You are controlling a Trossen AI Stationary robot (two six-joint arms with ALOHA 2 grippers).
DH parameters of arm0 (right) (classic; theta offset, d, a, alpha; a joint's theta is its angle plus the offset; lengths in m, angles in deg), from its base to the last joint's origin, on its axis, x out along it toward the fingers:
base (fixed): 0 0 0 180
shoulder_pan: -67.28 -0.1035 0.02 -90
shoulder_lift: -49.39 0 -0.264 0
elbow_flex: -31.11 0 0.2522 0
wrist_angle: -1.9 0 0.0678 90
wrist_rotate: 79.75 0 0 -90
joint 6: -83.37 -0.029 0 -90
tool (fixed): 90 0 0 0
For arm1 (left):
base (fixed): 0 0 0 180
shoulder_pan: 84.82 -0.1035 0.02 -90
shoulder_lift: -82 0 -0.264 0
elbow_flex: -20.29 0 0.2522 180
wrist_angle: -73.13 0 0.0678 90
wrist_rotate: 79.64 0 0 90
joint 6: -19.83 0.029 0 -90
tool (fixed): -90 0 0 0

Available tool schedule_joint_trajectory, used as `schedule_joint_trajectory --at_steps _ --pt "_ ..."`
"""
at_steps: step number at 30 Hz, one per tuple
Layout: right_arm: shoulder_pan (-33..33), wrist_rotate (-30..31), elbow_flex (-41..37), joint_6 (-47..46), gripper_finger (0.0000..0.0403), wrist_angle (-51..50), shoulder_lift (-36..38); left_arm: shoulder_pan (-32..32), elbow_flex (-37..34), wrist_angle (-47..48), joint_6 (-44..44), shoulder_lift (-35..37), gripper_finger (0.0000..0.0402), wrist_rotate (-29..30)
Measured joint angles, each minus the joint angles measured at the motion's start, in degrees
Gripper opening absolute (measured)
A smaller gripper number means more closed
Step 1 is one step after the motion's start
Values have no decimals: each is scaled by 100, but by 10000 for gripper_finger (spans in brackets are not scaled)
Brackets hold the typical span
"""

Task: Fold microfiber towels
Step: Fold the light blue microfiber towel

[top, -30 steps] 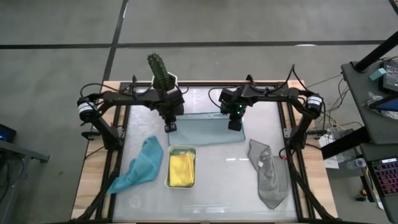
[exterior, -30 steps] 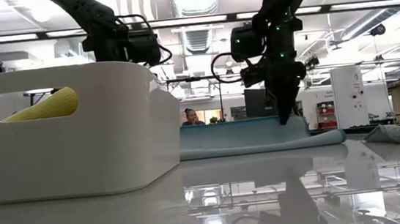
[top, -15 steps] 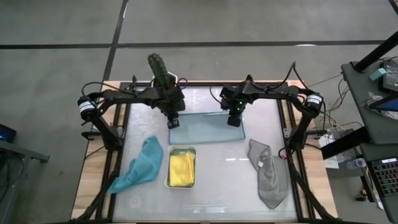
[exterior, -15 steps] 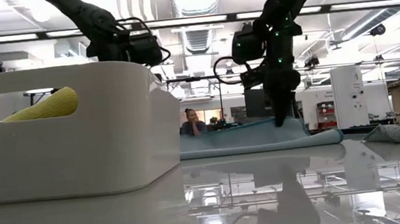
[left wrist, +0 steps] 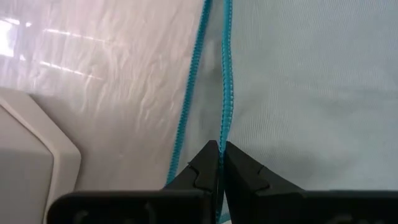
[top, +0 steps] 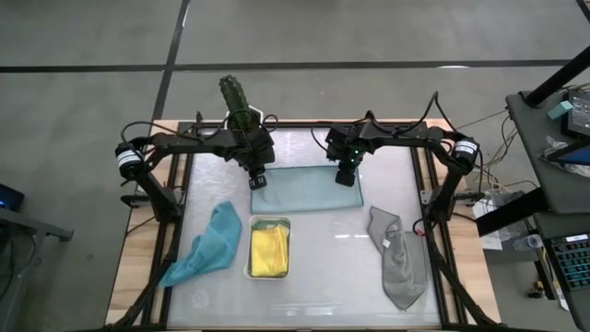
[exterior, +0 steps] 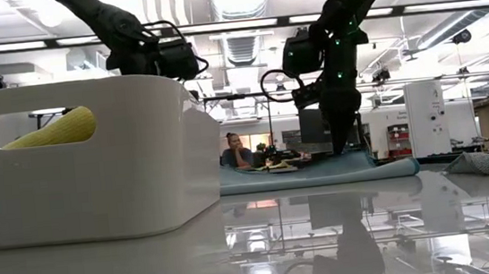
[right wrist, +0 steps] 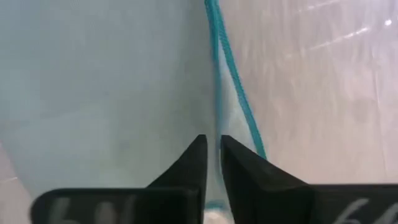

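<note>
So both arms are up in the upper middle of the overhead frame, one on each end of the light blue towel point(top: 306, 187), which lies flat there as a folded strip.

The left gripper point(top: 258, 181) has its fingers pressed together right on the towel's stitched edge point(left wrist: 224, 93). It looks pinched, though I can't swear the cloth is actually between them. The right gripper point(top: 345, 177) shows a thin gap between its fingers with the hem running into it, so I can't tell if it's gripping or letting go.

Progress-wise, the yellow towel point(top: 269, 251) sits folded in the white tray point(top: 247, 251) at lower centre. The teal towel point(top: 208, 245) at lower left and the grey towel point(top: 397, 259) at lower right are just crumpled heaps. I'd say at least two done, one mid-fold, at least two to go.
</note>
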Motion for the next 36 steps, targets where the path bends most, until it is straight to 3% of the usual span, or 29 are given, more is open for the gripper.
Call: schedule_joint_trajectory --at_steps 8,14,25,36 --pt "10 66 0 8 107 -80 2 0 -2 47 -11 0 78 138" --pt "8 14 -2 -79 131 -224 9 -7 81 362 6 115 123 323" --pt "4 -941 -163 -1846 145 -295 394 68 79 597 40 786 127 349" --pt "-5 -882 -2143 -4005 209 840 1866 499 -148 554 1 1699 128 304"
